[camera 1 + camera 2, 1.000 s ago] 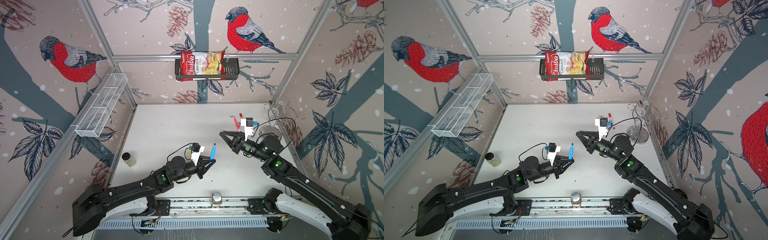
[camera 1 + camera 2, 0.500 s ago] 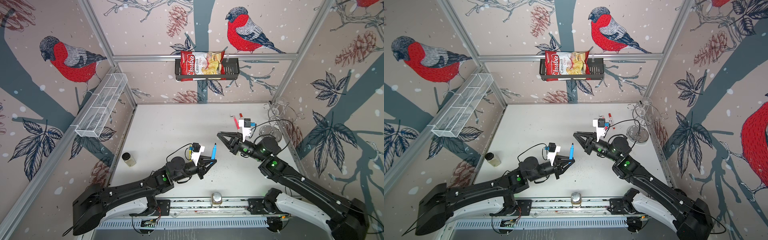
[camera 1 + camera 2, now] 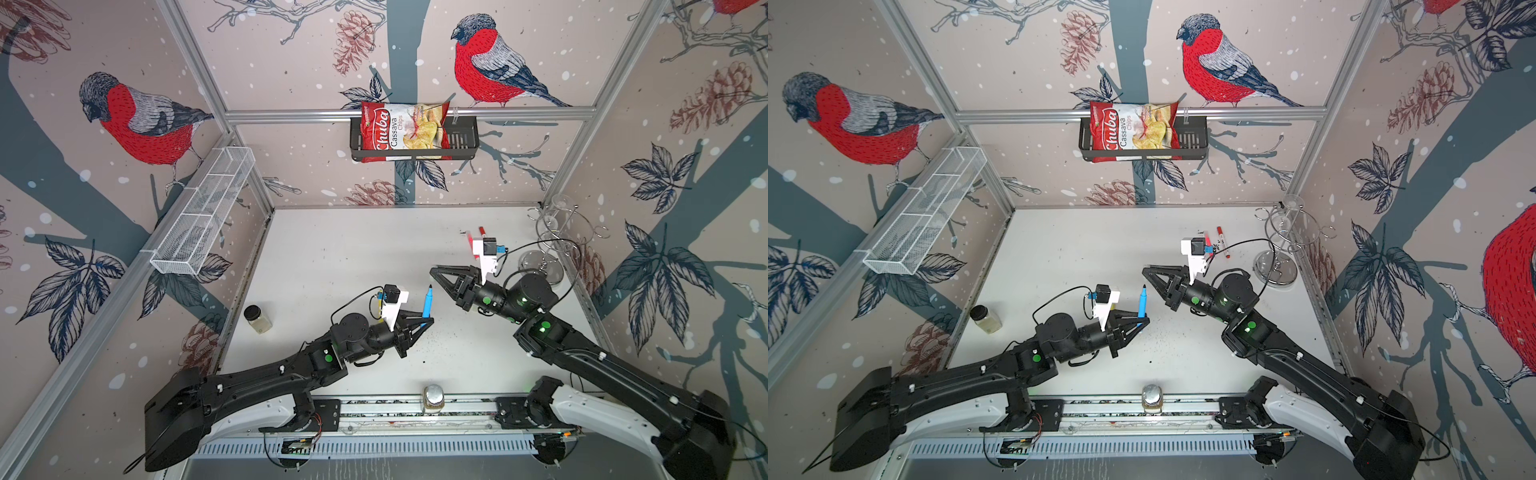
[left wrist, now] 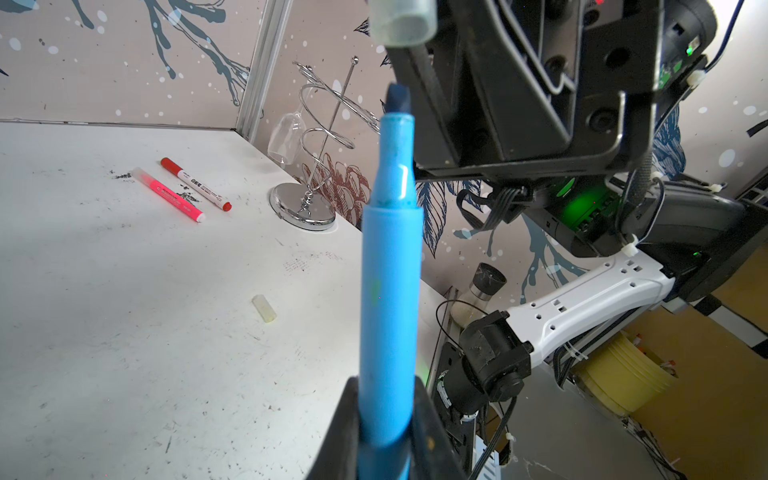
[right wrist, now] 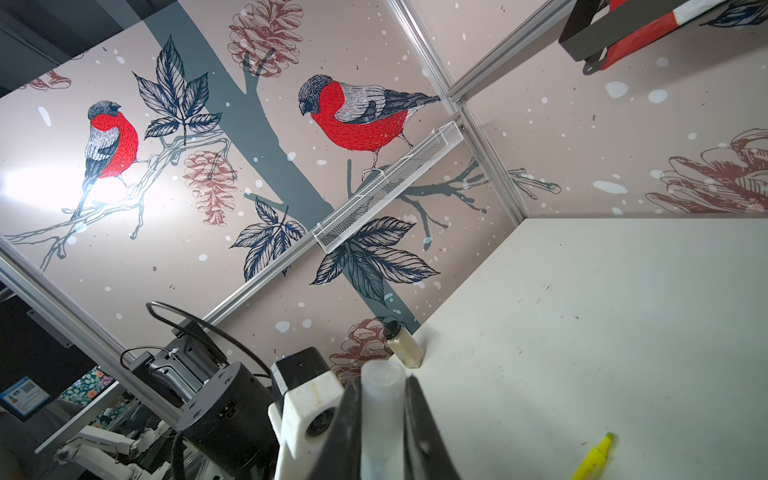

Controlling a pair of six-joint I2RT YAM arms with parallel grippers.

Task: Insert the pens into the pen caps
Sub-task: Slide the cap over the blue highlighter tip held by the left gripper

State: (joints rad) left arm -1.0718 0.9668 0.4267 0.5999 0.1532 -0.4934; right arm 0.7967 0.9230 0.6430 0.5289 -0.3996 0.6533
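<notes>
My left gripper (image 3: 426,322) (image 4: 386,386) is shut on the lower barrel of a blue pen (image 3: 427,301) (image 4: 388,270), held upright with its dark tip bare. My right gripper (image 3: 434,272) (image 5: 384,386) is shut on a translucent whitish pen cap (image 5: 382,399) (image 4: 401,20). The cap's open mouth sits a short gap beyond the blue tip. At the back right of the table lie a pink pen (image 4: 168,194) and a white-barrelled pen with red ends (image 4: 195,185) (image 3: 1223,243). A loose whitish cap (image 4: 264,308) and a yellow pen (image 5: 594,457) also lie on the table.
A chrome wine-glass stand (image 3: 548,249) stands at the back right, near the right arm. One small jar (image 3: 257,319) sits by the left wall and another (image 3: 433,398) at the front edge. A wire basket (image 3: 203,216) and a chip bag (image 3: 405,133) hang on the walls.
My right gripper with the cap has moved left, closer to the blue pen's tip. The left arm and the blue pen have stayed put.
</notes>
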